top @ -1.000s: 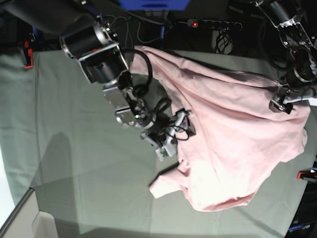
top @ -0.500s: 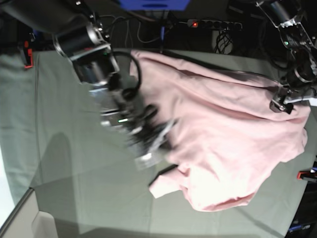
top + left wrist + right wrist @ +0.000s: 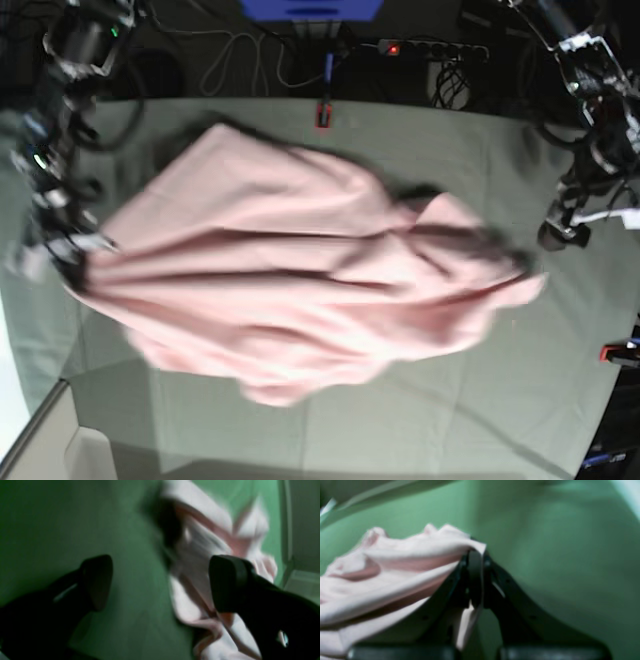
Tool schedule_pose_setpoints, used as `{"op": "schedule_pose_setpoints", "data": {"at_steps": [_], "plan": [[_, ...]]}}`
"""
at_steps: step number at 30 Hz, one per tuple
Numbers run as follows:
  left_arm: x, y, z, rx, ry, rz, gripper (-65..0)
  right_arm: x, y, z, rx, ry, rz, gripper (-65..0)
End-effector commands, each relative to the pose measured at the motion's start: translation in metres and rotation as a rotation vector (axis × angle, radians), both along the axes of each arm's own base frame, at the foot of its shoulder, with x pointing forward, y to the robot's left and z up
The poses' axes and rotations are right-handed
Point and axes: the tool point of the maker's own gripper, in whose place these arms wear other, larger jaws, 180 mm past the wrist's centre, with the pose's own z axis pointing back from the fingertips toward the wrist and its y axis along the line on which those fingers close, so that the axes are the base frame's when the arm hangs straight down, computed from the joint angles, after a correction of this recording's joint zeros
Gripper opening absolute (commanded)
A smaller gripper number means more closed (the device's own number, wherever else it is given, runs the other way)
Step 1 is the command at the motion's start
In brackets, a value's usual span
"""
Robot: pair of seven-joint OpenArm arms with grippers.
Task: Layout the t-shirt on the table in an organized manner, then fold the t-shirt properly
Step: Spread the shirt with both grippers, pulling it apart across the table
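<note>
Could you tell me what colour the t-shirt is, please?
Pale pink, plain on the t-shirt side showing; clearest in the base view.

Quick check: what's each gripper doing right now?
Left gripper: open, holding nothing; the t-shirt lies beyond its fingers.
Right gripper: shut on the t-shirt's edge.

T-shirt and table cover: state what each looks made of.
T-shirt: soft pale pink knit, probably cotton, matte; it drapes in loose folds and bunches where the right gripper pinches it. Table cover: thin grey-green woven cloth, matte, lightly creased.
</note>
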Motion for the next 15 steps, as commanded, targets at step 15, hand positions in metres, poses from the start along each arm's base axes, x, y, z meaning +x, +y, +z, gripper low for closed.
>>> {"op": "schedule_pose_setpoints", "data": {"at_steps": [15], "plan": [[0.035,-0.165,-0.026,-0.161,0.023,-0.358,-6.1,-0.032,-0.024,-0.002,-0.016,0.004,-0.075,-59.5]]}}
